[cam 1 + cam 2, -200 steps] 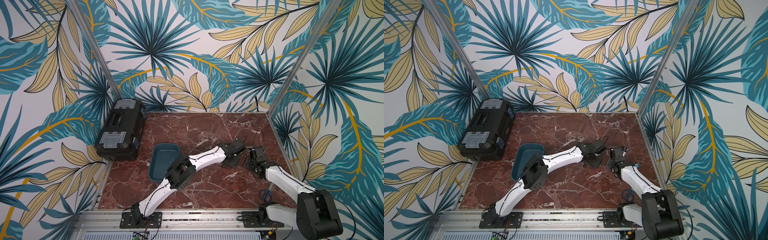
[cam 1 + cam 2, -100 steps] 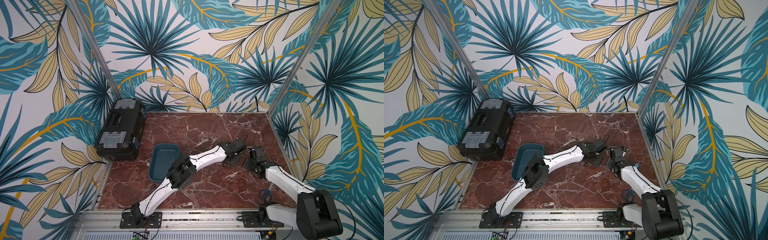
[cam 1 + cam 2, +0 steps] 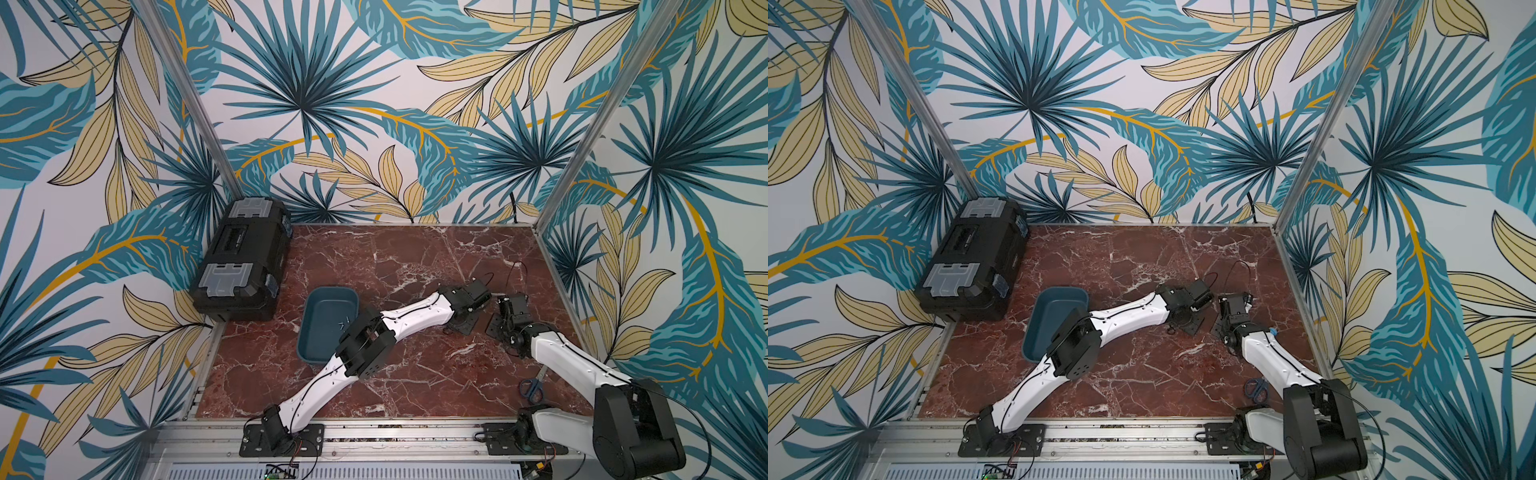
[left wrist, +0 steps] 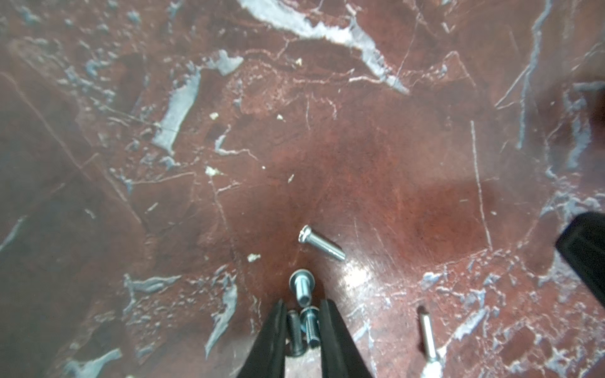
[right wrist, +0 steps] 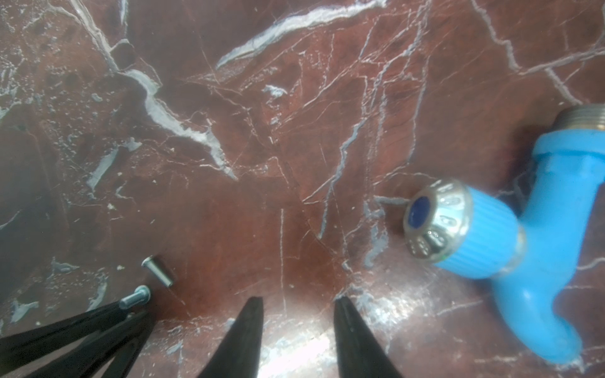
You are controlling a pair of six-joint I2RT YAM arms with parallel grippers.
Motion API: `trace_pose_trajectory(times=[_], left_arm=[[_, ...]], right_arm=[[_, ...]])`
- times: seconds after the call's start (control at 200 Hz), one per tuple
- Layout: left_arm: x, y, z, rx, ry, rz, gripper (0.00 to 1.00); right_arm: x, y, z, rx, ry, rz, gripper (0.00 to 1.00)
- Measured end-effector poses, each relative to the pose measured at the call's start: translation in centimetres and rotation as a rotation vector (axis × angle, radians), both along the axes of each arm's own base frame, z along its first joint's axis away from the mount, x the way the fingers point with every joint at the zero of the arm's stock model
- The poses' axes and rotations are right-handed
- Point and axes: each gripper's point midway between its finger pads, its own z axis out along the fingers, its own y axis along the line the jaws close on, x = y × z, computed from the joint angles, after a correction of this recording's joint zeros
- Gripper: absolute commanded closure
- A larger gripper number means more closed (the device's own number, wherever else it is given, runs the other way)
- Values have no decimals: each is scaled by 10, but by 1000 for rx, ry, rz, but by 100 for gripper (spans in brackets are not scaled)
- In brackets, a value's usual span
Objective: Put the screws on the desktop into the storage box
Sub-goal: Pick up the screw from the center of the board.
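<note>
Both arms stretched low over desktop (image 3: 415, 266), tips nearly meeting; left gripper (image 4: 302, 314) pinched narrow on screws (image 4: 310, 327), right gripper (image 5: 299, 304) half-open, empty. Leftward, box (image 3: 324, 307) well apart; tap (image 5: 491, 229) beside right gripper; bare room behind.

The reddish-brown marble desktop (image 3: 415, 266) carries a black toolbox (image 3: 243, 259) at its far left corner. The teal storage box (image 3: 309, 332) sits near it, toward the middle. Blue-handled scissors (image 3: 533, 388) lie near the front right edge. In the left wrist view, five small silvery screws (image 4: 320, 243) lie on the marble, three of them bunched together. A blue plastic tap (image 5: 510, 235) lies on its side.
</note>
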Motion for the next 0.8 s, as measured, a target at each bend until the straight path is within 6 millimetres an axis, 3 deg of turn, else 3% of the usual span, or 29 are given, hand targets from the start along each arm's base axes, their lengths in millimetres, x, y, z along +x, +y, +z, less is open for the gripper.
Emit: trace_pose_trajectory(times=[0.441,0.647,0.802], left_arm=[[0,0,3,-3,0,0,100],[-5,7,6,17,12,0,100],[-13,16,22,-1,31,-5,100]], right_arm=[[0,1,-1,3,2,2,59],[0,1,-2,2,8,2,59],[-1,1,-3,4,12,4,59]])
